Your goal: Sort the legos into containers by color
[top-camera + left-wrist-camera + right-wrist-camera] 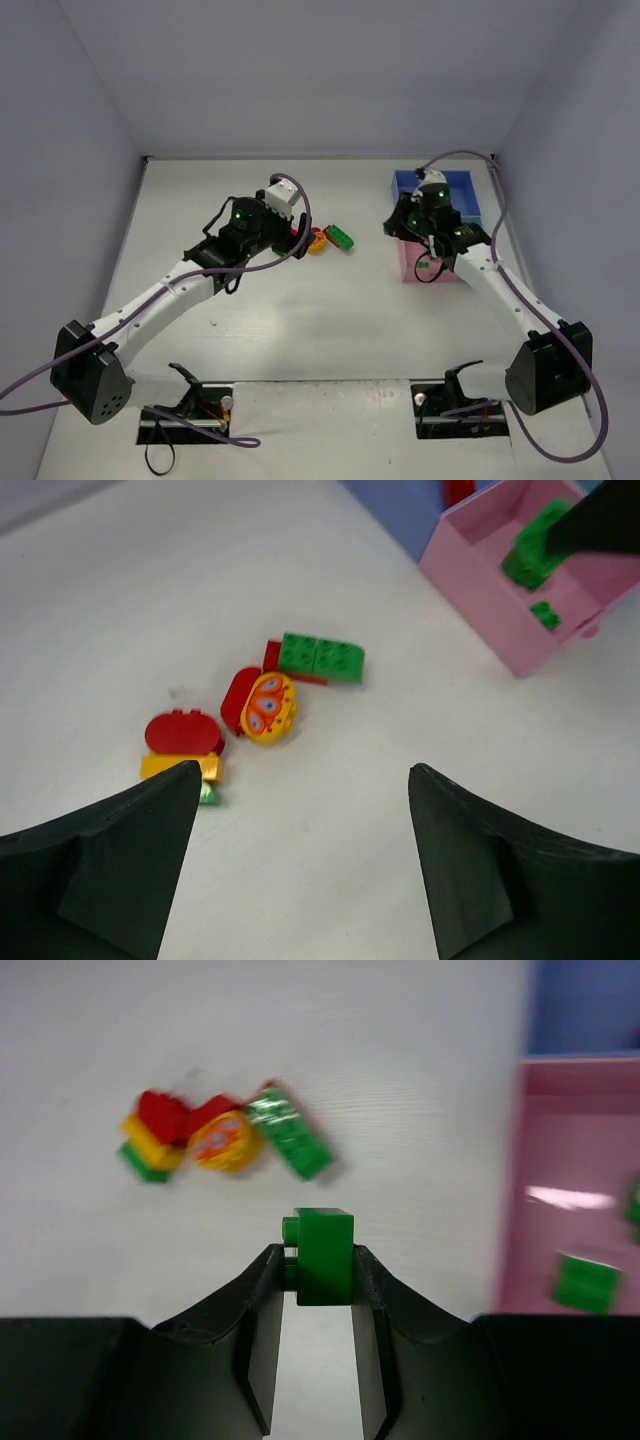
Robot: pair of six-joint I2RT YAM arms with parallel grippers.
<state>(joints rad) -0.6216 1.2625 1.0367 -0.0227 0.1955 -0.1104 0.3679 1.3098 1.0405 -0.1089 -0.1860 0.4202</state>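
My right gripper (318, 1260) is shut on a small green lego (325, 1235) and hangs by the left side of the pink container (570, 1160). That container holds two more green legos (588, 1282). The blue container (460, 185) joins it at the far side. A cluster of loose legos (325, 240) lies on the table: a long green one (322, 657), a yellow round one (270, 708), red ones (183, 732) and a yellow block (180, 767). My left gripper (300, 780) stands open just short of this cluster, with nothing between its fingers.
The pink container (480, 590) shows at the left wrist view's top right, with the right gripper's held green lego (530, 555) above it. Grey walls close in the white table (300, 320) on three sides.
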